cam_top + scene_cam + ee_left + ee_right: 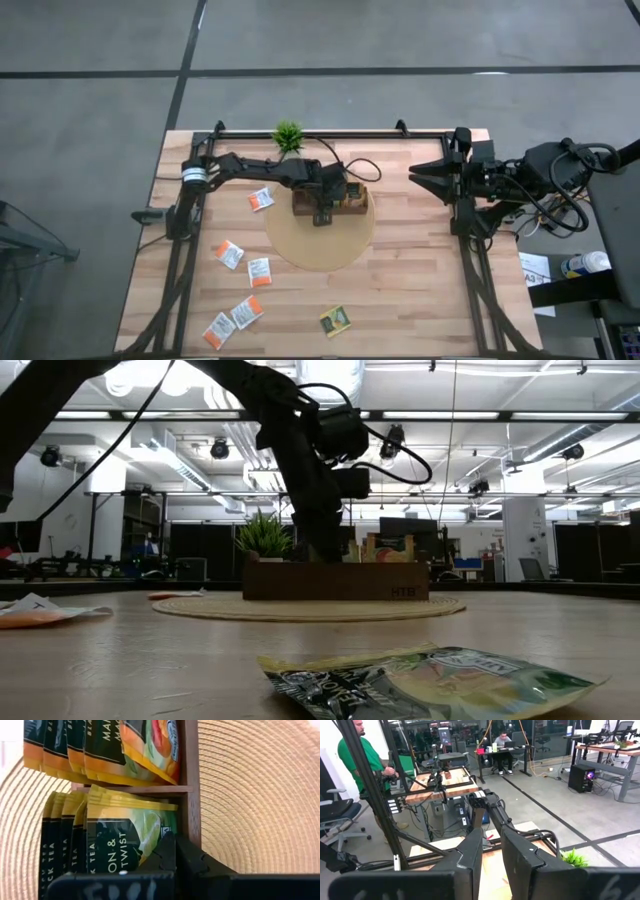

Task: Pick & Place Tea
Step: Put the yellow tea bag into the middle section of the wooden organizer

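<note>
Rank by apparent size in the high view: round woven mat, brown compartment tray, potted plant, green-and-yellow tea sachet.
1. Round woven mat, largest.
2. Brown compartment tray.
3. Potted plant and green-and-yellow tea sachet: alike, too close to rank.

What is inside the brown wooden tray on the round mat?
In the tray, upright tea sachets: dark green-and-yellow ones in one compartment, orange-yellow ones in the next. The left gripper is shut at the tray's wall. The tray's floor is covered by sachets; other compartments are out of view.
</note>
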